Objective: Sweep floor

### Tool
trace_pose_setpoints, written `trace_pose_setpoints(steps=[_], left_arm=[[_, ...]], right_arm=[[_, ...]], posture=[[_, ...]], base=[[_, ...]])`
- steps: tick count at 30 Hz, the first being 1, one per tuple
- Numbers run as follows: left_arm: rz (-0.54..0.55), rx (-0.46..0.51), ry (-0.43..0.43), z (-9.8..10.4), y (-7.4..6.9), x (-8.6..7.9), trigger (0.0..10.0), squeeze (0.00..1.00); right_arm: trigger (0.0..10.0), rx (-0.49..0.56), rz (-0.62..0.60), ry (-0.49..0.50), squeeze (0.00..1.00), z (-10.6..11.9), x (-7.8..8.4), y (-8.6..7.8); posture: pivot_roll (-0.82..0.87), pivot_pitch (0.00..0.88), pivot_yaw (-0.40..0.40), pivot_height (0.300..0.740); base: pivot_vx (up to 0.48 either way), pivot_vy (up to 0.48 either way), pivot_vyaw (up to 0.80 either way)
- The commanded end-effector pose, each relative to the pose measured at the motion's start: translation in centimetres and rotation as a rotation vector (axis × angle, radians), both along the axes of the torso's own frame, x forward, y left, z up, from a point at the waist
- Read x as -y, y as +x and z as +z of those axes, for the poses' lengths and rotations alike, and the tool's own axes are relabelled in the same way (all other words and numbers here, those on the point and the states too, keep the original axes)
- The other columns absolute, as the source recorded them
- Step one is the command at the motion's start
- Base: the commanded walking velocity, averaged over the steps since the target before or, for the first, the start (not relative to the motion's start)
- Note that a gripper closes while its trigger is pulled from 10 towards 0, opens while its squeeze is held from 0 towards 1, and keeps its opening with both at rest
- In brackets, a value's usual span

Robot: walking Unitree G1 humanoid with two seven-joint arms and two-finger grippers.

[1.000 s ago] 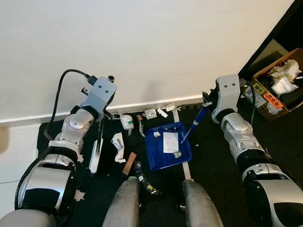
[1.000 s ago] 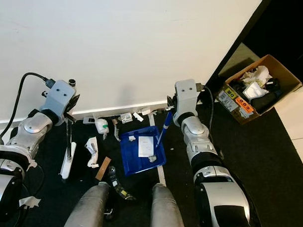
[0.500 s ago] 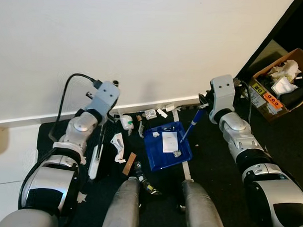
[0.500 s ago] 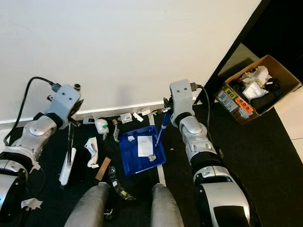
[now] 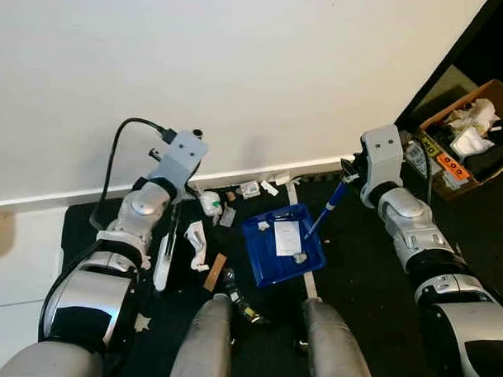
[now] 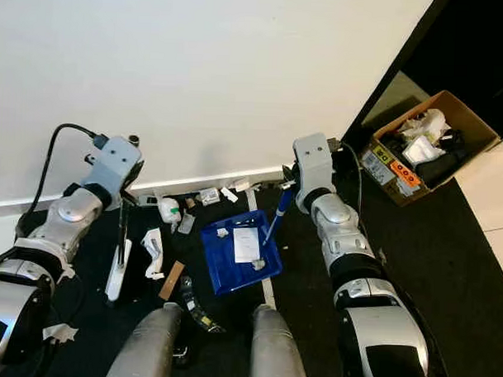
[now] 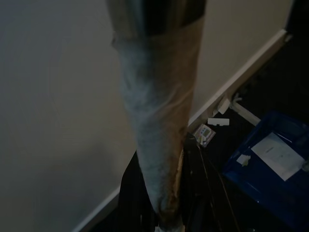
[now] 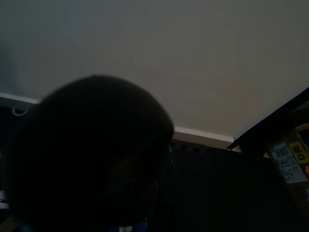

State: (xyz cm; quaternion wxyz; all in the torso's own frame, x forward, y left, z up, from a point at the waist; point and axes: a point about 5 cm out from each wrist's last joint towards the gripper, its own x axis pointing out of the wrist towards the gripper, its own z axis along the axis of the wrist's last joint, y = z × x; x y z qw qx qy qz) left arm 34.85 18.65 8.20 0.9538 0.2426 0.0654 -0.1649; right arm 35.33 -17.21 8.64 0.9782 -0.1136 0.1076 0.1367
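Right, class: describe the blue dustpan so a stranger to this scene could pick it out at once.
Start at the white wall and drop to the dark floor below its baseboard, just ahead of the robot's knees. The blue dustpan lies there, its blue handle rising toward the right gripper. Among pale scraps, it is the one bright blue tray, holding a white paper.

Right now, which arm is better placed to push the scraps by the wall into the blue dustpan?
Left. Its gripper holds the brush beside the scraps; the right gripper holds the dustpan handle.

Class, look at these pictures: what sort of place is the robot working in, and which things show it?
Probably a room in a home, at the wall's foot: a white skirting board, dark carpet strewn with litter, and a cardboard box of rubbish.
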Motion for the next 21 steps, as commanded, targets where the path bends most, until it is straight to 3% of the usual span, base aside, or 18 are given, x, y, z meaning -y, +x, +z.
trace_pose_setpoints(steps=[1, 3, 4, 7, 8, 12, 13, 16, 17, 21], left_arm=[[0.016, -0.008, -0.014, -0.1, 0.2, 0.7, 10.0, 0.0], [0.009, -0.002, -0.057, -0.1, 0.4, 2.5, 10.0, 0.0], [0.009, -0.002, -0.057, -0.1, 0.4, 2.5, 10.0, 0.0], [-0.038, -0.009, -0.152, -0.2, 0.5, 6.6, 10.0, 0.0], [-0.038, -0.009, -0.152, -0.2, 0.5, 6.6, 10.0, 0.0], [-0.082, 0.001, -0.328, 1.0, 0.6, 11.4, 10.0, 0.0], [-0.082, 0.001, -0.328, 1.0, 0.6, 11.4, 10.0, 0.0], [-0.119, 0.028, -0.448, 2.9, 1.0, 13.9, 10.0, 0.0], [-0.119, 0.028, -0.448, 2.9, 1.0, 13.9, 10.0, 0.0], [-0.15, 0.072, -0.596, 5.8, 1.8, 16.1, 10.0, 0.0]], right_arm=[[10.0, -0.08, 0.001, -0.103, 0.0, -2.0, 0.6, -1.1], [10.0, -0.084, 0.004, -0.101, 0.0, -2.1, 0.3, -1.1], [10.0, -0.084, 0.004, -0.101, 0.0, -2.1, 0.3, -1.1], [10.0, -0.088, 0.007, -0.097, 0.0, -2.3, -0.1, -1.2], [10.0, -0.088, 0.007, -0.097, 0.0, -2.3, -0.1, -1.2], [10.0, -0.096, 0.004, -0.082, 0.0, -2.6, -0.4, -1.4], [10.0, -0.096, 0.004, -0.082, 0.0, -2.6, -0.4, -1.4], [10.0, -0.107, -0.003, -0.071, 0.0, -3.0, -0.5, -1.7], [10.0, -0.107, -0.003, -0.071, 0.0, -3.0, -0.5, -1.7], [10.0, -0.121, -0.013, -0.063, 0.0, -3.5, -0.5, -2.0]], posture=[[-0.04, 0.198, -0.012, 0.74], [-0.04, 0.201, -0.011, 0.74], [-0.04, 0.201, -0.011, 0.74], [-0.04, 0.204, -0.009, 0.74], [-0.04, 0.204, -0.009, 0.74], [-0.04, 0.21, -0.005, 0.74], [-0.04, 0.21, -0.005, 0.74], [-0.04, 0.213, -0.002, 0.74], [-0.04, 0.213, -0.002, 0.74], [-0.03, 0.213, 0.003, 0.74]], base=[[0.0, 0.0, 0.0], [0.0, 0.0, 0.0], [0.0, 0.0, 0.0], [0.0, 0.0, 0.0], [0.0, 0.0, 0.0], [0.0, 0.0, 0.0], [0.0, 0.0, 0.0], [0.0, 0.0, 0.0], [0.0, 0.0, 0.0], [0.0, 0.0, 0.0]])
